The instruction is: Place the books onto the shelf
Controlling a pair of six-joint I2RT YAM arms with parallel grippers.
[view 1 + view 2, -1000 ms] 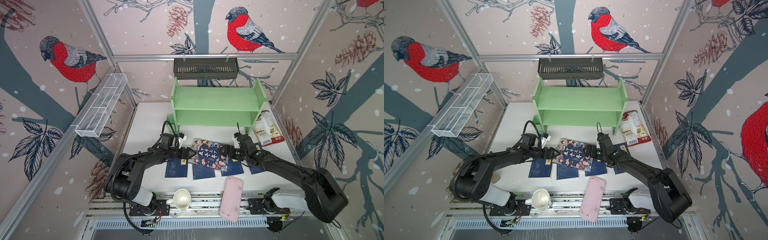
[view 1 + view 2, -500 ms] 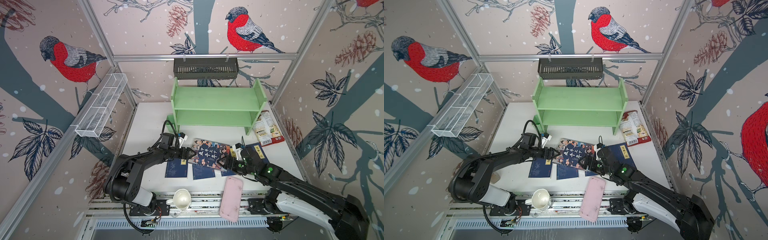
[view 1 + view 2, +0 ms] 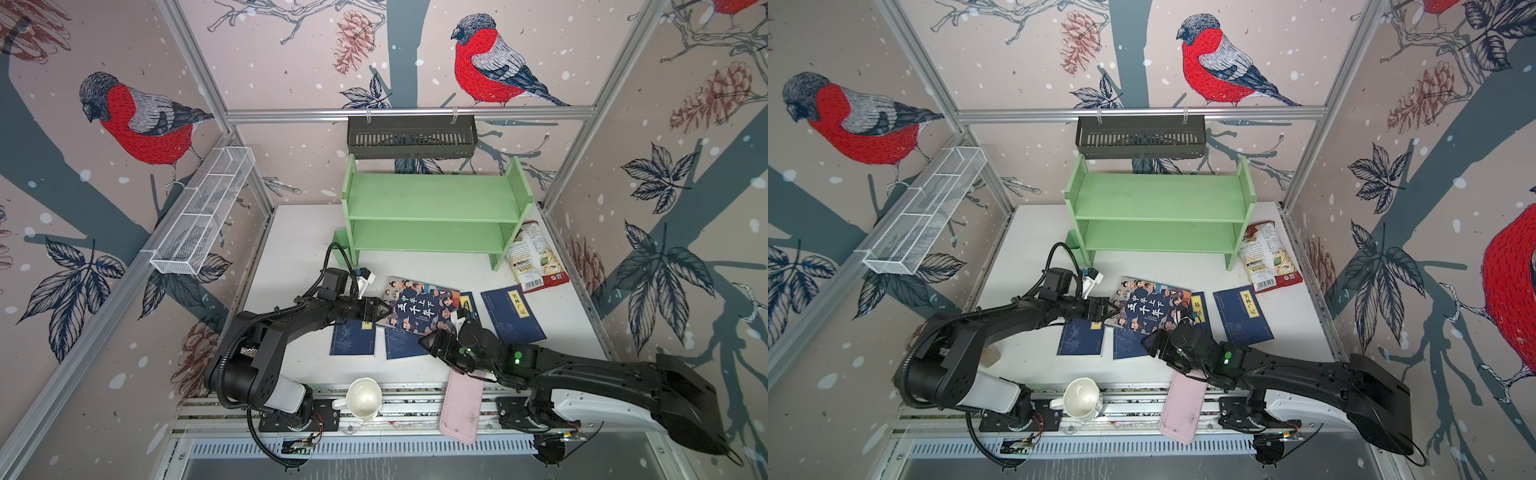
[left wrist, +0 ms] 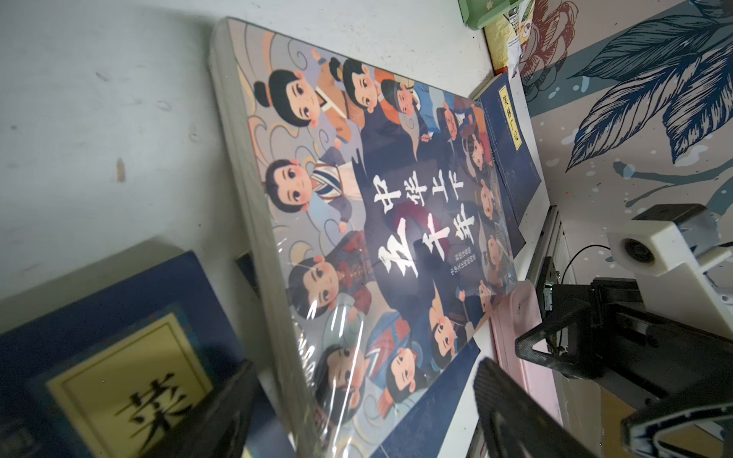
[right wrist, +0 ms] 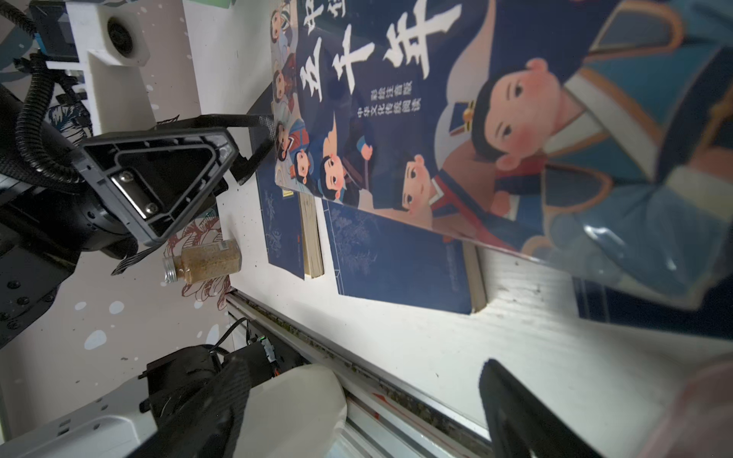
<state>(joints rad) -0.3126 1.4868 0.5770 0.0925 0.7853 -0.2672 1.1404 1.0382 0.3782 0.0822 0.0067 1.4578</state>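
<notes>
Bullfinch wallpaper walls (image 3: 137, 120), white tabletop (image 3: 291, 245)

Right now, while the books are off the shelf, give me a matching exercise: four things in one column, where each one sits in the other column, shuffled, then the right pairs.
Things:
1. cartoon-cover book
2. snack bag
3. white mug
4. black slotted basket

Places, as seen in both top views:
A. hung on the back rail, above the green shelf
B. at the front edge, left of the pink tray
C. lying across navy paperbacks
D. lying by the shelf's right-hand side panel

Pairs: 1-C, 2-D, 3-B, 4-A
</notes>
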